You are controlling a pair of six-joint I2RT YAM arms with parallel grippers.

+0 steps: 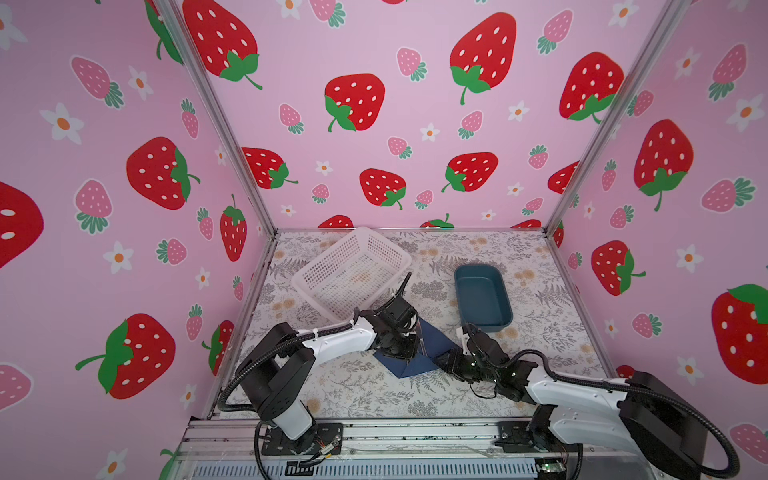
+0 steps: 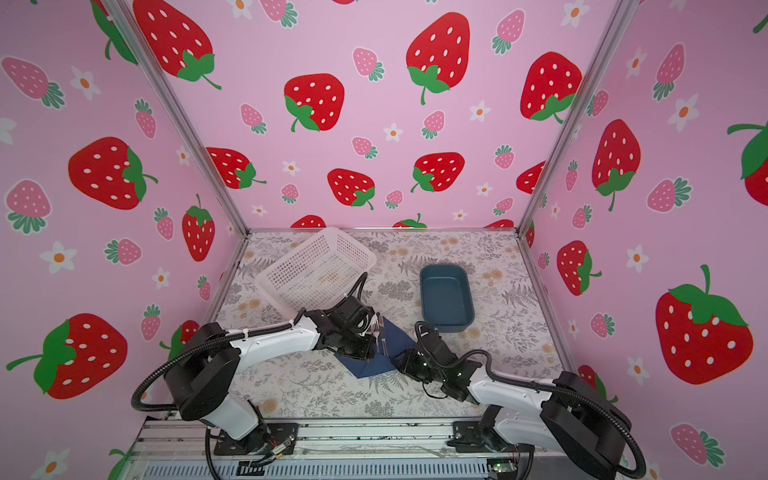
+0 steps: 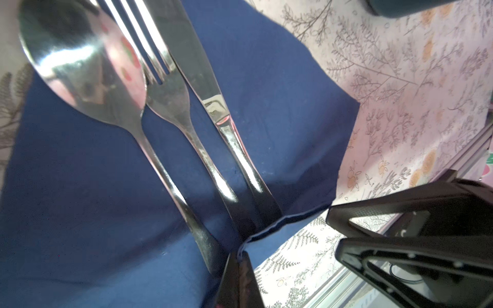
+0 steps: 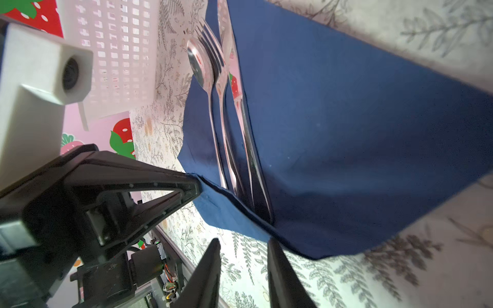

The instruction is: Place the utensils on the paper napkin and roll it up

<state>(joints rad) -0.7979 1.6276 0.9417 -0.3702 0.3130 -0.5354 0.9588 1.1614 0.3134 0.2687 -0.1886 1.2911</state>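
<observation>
In both top views the white basket (image 1: pixel 328 266) and the teal tray (image 1: pixel 482 297) sat empty at the back of the table (image 1: pixel 353 386). Nearer the front, the left arm (image 1: pixel 332 338) and right arm (image 1: pixel 573 390) reached over the napkin (image 1: pixel 434 343), hiding part of it.

In the left wrist view the spoon (image 3: pixel 85 72), fork (image 3: pixel 170 98) and knife (image 3: pixel 202 80) lay side by side on the napkin. The left gripper (image 3: pixel 237 269) was pinched tight on its edge, folded up over the handle ends.

In the right wrist view the right gripper (image 4: pixel 244 245) stood partly open just beside that edge, holding nothing.
</observation>
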